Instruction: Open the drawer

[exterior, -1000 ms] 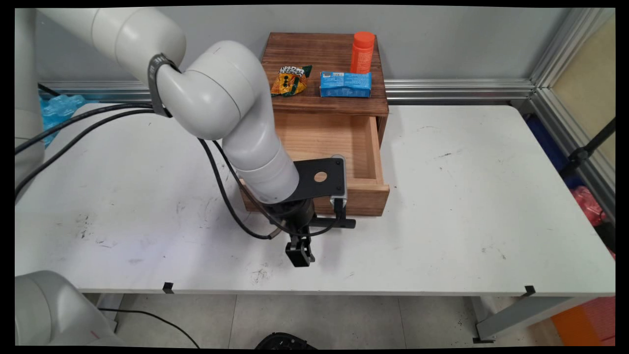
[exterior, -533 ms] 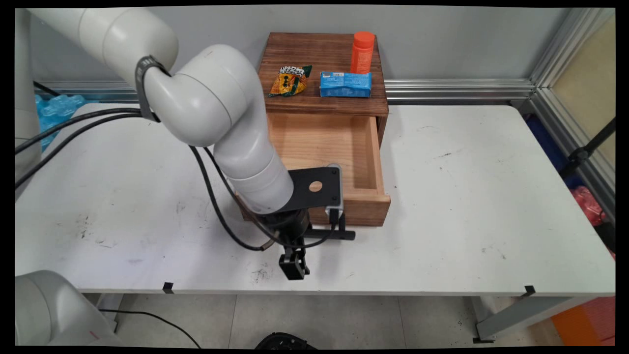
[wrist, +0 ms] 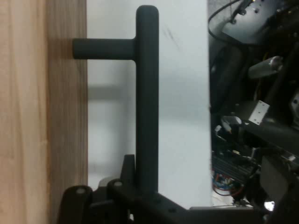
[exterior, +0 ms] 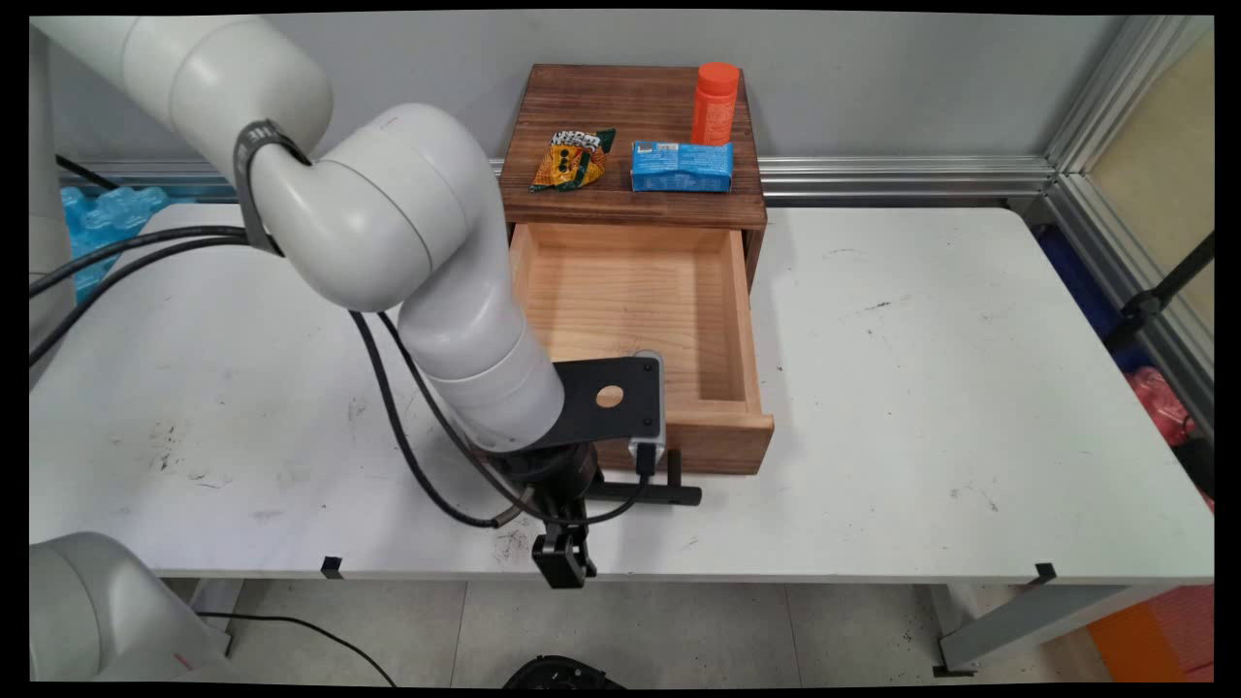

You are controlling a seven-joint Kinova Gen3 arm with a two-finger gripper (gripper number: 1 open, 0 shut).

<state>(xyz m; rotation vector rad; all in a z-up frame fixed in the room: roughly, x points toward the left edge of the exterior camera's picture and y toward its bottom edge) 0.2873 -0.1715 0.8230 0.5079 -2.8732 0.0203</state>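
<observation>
Below, the gripper (exterior: 560,567) was at the black bar handle (wrist: 146,98) of the wooden drawer (exterior: 737,431), jaws open, at the white table's (exterior: 921,388) near edge.

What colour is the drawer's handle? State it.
Black, a matte bar handle on the wooden drawer front; clearest in the hand view.
</observation>
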